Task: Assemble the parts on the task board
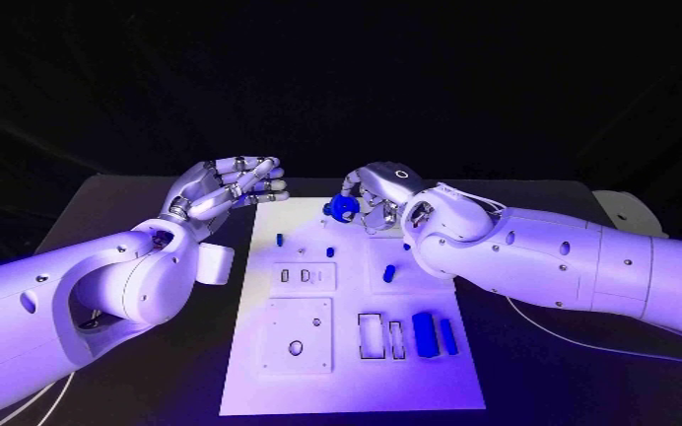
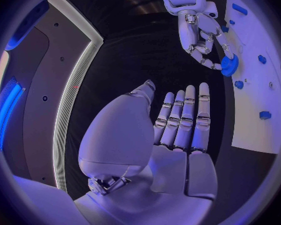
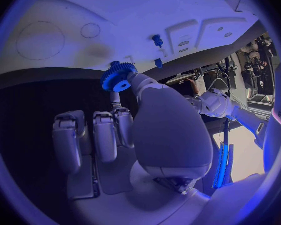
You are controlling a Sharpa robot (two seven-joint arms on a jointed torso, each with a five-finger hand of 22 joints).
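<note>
The white task board (image 1: 356,387) lies in the middle of the black table. My right hand (image 1: 376,192) hovers over the board's far edge and pinches a blue toothed gear (image 1: 341,209) between thumb and finger. The right wrist view shows that gear (image 3: 118,78) at the fingertips (image 3: 135,80), just off the board's rim (image 3: 115,15). My left hand (image 1: 235,184) is raised beside the board's far left corner and holds nothing. Its fingers (image 2: 184,117) are stretched out, with the thumb apart. The left wrist view also shows the right hand (image 2: 200,37) and the gear (image 2: 229,65).
On the board are two blue bars (image 1: 434,333) at the near right, beside narrow slots (image 1: 379,335). Small blue pegs (image 1: 328,250) stand further back. A square plate (image 1: 298,335) and a slotted plate (image 1: 305,275) lie on its left half. Bare table (image 1: 142,209) flanks the board.
</note>
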